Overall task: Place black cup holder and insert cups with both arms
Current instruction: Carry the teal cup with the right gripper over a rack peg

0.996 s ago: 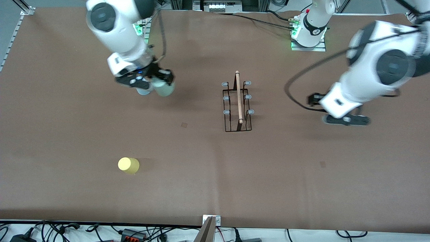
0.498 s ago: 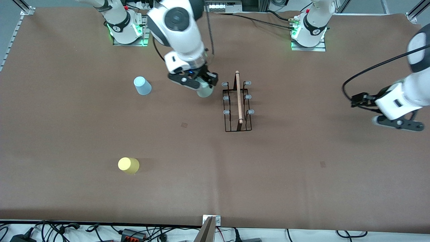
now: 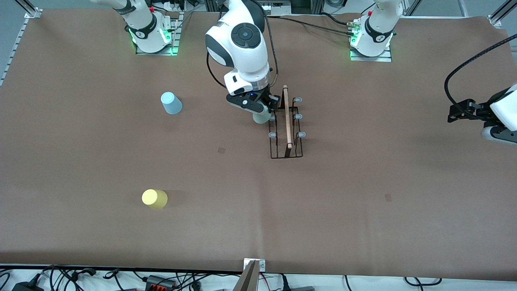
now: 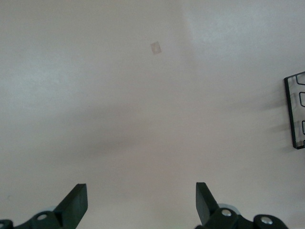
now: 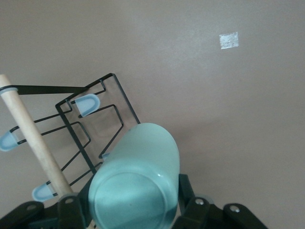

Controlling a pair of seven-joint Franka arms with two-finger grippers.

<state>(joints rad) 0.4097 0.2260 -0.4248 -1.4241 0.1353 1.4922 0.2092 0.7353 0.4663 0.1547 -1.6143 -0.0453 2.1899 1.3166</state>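
Note:
The black cup holder stands mid-table with its wooden rod on top and pale-tipped pegs along both sides; it also shows in the right wrist view. My right gripper is shut on the pale mint green cup, tilted over the holder's pegs on the right arm's side; the cup shows at the bottom middle of the right wrist view. The light blue cup and the yellow cup stand upside down on the table. My left gripper is open and empty, over bare table at the left arm's end.
The two arm bases with green lights stand along the table's edge farthest from the front camera. Small tape marks lie on the brown table cover. The holder's corner shows in the left wrist view.
My right gripper carried the mint green cup from beside the light blue cup across to the holder. My left arm swung away toward its end of the table.

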